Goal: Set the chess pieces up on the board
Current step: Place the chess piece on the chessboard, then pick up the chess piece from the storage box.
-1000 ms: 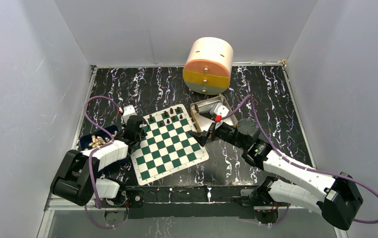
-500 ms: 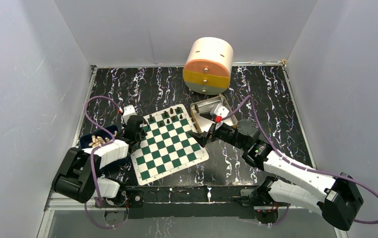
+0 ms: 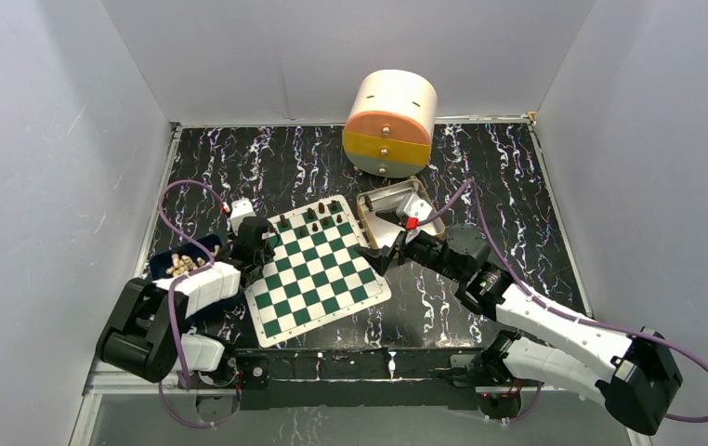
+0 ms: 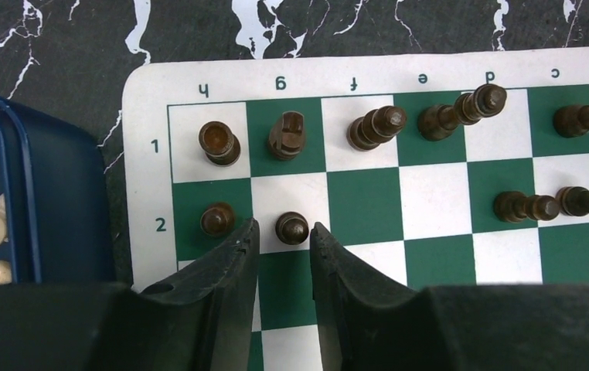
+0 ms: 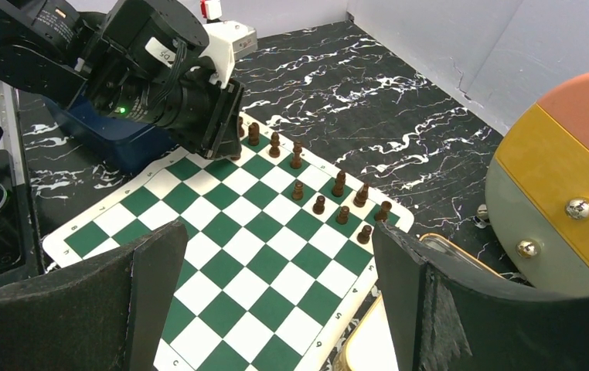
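We see the left gripper (image 4: 284,230) slightly parted around a pawn (image 4: 292,228) near the far left corner of the board (image 4: 438,189); only its wrist view shows the gaps. The right gripper (image 5: 276,239) gapes wide at the board's right edge.

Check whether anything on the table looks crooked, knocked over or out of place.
The board, the tray and the blue bin look askew: they lie turned at an angle to the near edge of the table. The chess pieces on the board all stand upright, none knocked over. Squares f2 and e2 are bare, which looks unfinished rather than odd.
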{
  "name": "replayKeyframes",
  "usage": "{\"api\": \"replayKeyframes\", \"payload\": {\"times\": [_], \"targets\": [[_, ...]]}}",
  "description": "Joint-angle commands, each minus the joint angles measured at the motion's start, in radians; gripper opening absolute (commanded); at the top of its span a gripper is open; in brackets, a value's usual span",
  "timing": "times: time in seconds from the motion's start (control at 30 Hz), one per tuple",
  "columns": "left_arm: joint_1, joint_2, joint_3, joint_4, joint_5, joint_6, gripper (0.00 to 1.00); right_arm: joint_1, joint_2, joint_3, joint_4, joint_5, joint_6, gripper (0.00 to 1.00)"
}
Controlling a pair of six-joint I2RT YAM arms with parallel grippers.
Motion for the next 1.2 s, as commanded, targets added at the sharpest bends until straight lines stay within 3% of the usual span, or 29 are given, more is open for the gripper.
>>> {"api": "replayKeyframes", "payload": {"times": [0.0, 0.17, 0.4, 0.7, 0.87, 0.93, 0.97, 1.0, 1.17], "targets": [[0.004, -0.053, 0.033, -0.043, -0.045, -0.008, 0.31, 0.005, -0.016, 0.017, 0.019, 0.013, 0.011, 0.99], [0.005, -0.11, 0.069, -0.106, -0.028, -0.019, 0.38, 0.005, 0.005, 0.042, -0.009, 0.066, 0.092, 0.99], [0.005, -0.21, 0.188, -0.25, 0.011, 0.021, 0.49, 0.003, 0.122, 0.219, -0.251, 0.223, 0.299, 0.99], [0.004, -0.334, 0.321, -0.463, 0.291, 0.171, 0.64, -0.039, 0.291, 0.343, -0.456, 0.391, 0.407, 0.99], [0.005, -0.42, 0.316, -0.521, 0.435, 0.248, 0.72, -0.119, 0.373, 0.384, -0.485, 0.351, 0.196, 0.96], [0.005, -0.463, 0.289, -0.522, 0.463, 0.253, 0.73, -0.168, 0.416, 0.423, -0.522, 0.245, 0.108, 0.95], [0.005, -0.484, 0.277, -0.52, 0.461, 0.248, 0.85, -0.188, 0.444, 0.464, -0.566, 0.225, 0.081, 0.93], [0.005, -0.505, 0.26, -0.513, 0.458, 0.243, 0.88, -0.203, 0.468, 0.514, -0.601, 0.217, 0.055, 0.92], [0.004, -0.573, 0.219, -0.479, 0.499, 0.268, 0.89, -0.288, 0.542, 0.591, -0.662, 0.03, -0.174, 0.88]]}}
